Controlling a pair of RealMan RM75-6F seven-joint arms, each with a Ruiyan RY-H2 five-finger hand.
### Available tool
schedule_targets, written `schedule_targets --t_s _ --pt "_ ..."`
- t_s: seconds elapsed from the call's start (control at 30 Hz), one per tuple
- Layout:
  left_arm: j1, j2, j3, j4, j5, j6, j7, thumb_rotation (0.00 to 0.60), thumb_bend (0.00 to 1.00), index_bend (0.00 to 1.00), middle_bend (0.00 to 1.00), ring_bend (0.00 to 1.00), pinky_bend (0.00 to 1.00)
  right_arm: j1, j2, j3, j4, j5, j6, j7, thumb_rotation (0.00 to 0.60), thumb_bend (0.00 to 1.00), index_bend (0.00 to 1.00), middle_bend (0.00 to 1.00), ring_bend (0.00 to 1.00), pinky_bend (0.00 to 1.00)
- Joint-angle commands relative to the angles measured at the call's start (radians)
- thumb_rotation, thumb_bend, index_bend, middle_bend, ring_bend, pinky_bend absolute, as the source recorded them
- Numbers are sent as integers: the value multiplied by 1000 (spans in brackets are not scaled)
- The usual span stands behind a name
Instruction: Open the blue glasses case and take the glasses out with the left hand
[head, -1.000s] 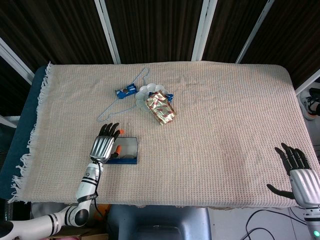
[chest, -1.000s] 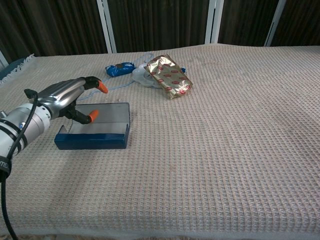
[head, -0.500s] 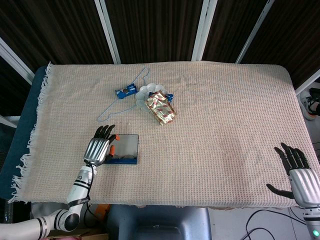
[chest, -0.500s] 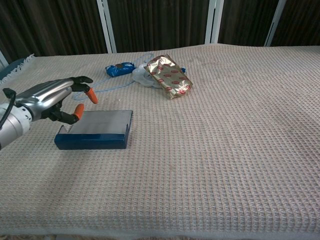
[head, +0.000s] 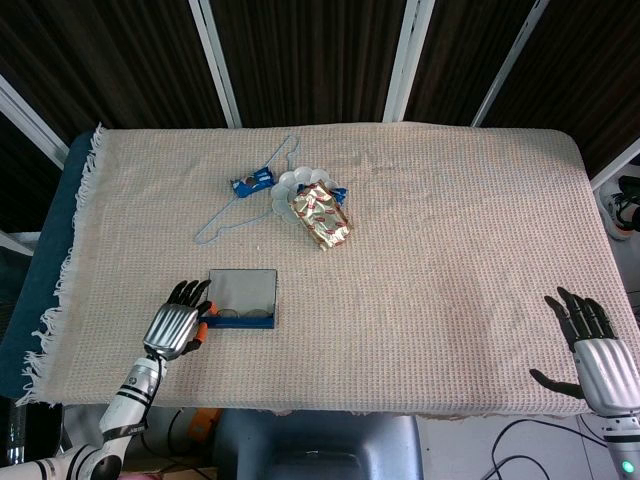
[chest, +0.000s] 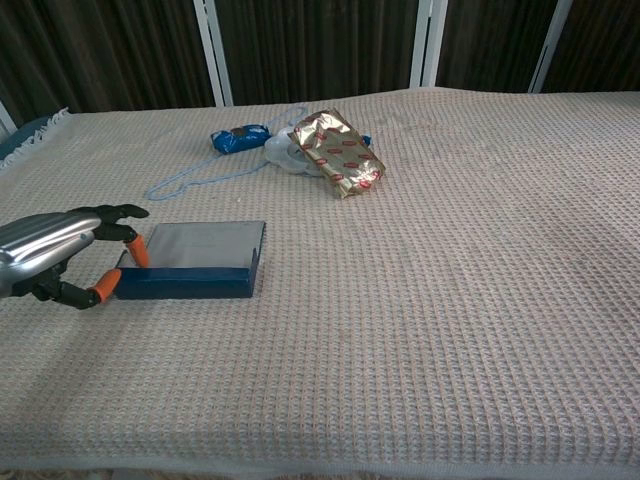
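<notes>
Blue glasses case (head: 242, 299) (chest: 193, 259) lies open near the counter's (head: 450, 230) near-left edge, with glasses (head: 243, 313) visible along its near side in the head view. The left robot hand (head: 175, 322) (chest: 62, 255) has come down to the case's left end since a second ago, fingers apart, with its orange fingertips right at the edge. The right robot hand (head: 592, 345) stays spread at the near-right corner. A foil packet (head: 320, 217) lies farther back.

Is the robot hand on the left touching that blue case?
Cannot tell. In both views the left robot hand has orange fingertips right at the blue case end, with neither a gap nor contact plainly visible.
</notes>
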Motion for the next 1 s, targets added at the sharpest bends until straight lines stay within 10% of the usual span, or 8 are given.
schedule_targets --t_s 0.03,1.0 --pt "12 3 15 8 19 13 -9 600 558 403 22 0 7 1 -1 0 0 0 -1 -3 600 134 0 0 0 0" --pt "69 63 182 -193 278 26 -92 600 543 433 0 0 0 -8 2 -12 4 -30 21 13 600 134 0 0 0 0"
